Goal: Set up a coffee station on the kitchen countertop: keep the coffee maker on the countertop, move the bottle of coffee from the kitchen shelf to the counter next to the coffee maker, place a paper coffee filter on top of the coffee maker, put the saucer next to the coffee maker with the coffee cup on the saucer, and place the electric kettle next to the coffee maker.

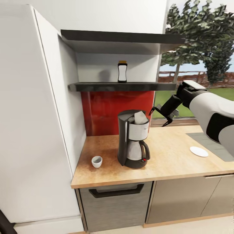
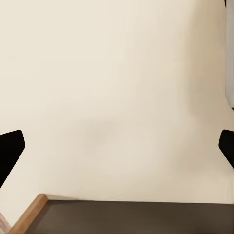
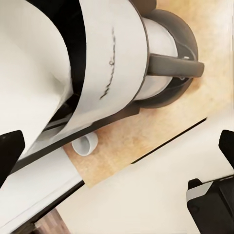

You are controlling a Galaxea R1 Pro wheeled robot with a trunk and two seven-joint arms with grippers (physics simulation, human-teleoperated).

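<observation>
Hanging in the air just to the window side of the coffee maker's point(image 1: 134, 143) top, the right gripper point(image 1: 161, 116) has its dark fingers point(image 1: 154, 110) spread apart with nothing between them; in the right wrist view the same fingers point(image 3: 10, 151) stand wide at the two edges of the picture, looking down past the white paper coffee filter point(image 3: 34, 68) and the machine's silver-white body onto the carafe handle and the counter point(image 3: 141, 131) below. The filter sits in the open top of the coffee maker, its pale cone point(image 1: 140, 117) poking above the rim. On the counter point(image 1: 169, 156), the small white coffee cup point(image 1: 97, 161) stands by itself near the front edge, on the refrigerator side of the machine and clear of it; the flat white saucer point(image 1: 199, 151) lies well apart on the other side, beside a grey inset panel point(image 1: 211, 143) under the white right arm point(image 1: 211, 110). Above, the bottle of coffee point(image 1: 122, 72) stands upright on the lower dark kitchen shelf point(image 1: 123, 86), over a red backsplash point(image 1: 110, 110). In the left wrist view, the left gripper point(image 2: 117, 148) shows black fingers point(image 2: 9, 151) far apart at the frame edges, empty, facing a plain cream surface point(image 2: 117, 87) with a dark slab edged in wood point(image 2: 29, 214) near it.
</observation>
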